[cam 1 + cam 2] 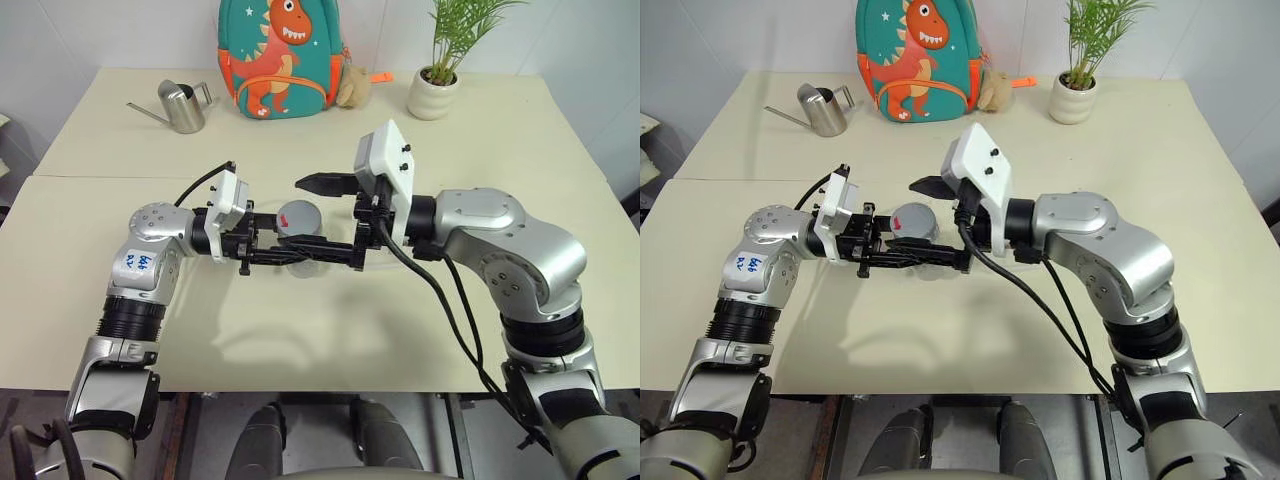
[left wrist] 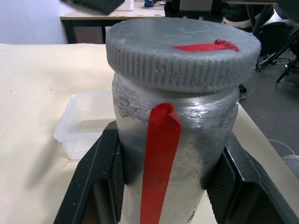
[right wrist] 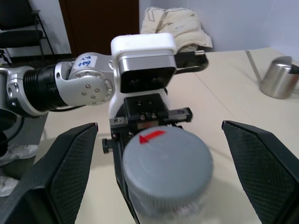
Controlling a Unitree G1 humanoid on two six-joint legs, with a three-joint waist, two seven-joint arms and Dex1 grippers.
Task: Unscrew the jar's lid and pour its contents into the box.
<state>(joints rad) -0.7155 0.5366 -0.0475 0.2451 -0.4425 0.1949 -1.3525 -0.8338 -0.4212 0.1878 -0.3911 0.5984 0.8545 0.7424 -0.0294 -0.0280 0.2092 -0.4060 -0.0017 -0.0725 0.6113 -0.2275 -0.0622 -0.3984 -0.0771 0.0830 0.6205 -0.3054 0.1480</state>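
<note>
Over the middle of the cream table (image 1: 90,300), seen from the head camera's left eye, the left gripper (image 1: 300,250) reaches in level from the left and is closed around the body of the jar (image 1: 300,240), which stands upright between the two arms. The grey lid (image 1: 298,214) is still on the jar, with its small red mark facing up. The right gripper (image 1: 325,215) comes in from the right with its fingers spread wide, one finger above and behind the lid, the other low in front of the jar; neither clearly touches it. At the far edge of the table stand a steel watering can (image 1: 182,106), a green dinosaur backpack (image 1: 283,55) and a white plant pot (image 1: 433,93). From the left wrist camera, the jar (image 2: 173,154) is very near, its red stripe facing the lens, and the two black pads (image 2: 117,172) press on its sides below the ribbed lid (image 2: 182,51). Behind it the clear box (image 2: 86,123) lies on the table, well apart from the jar. From the right wrist camera, the lid (image 3: 167,168) sits between the two wide black fingers (image 3: 70,172), with free space on both sides, and the left gripper holds the jar from behind. I cannot see the contents.
</note>
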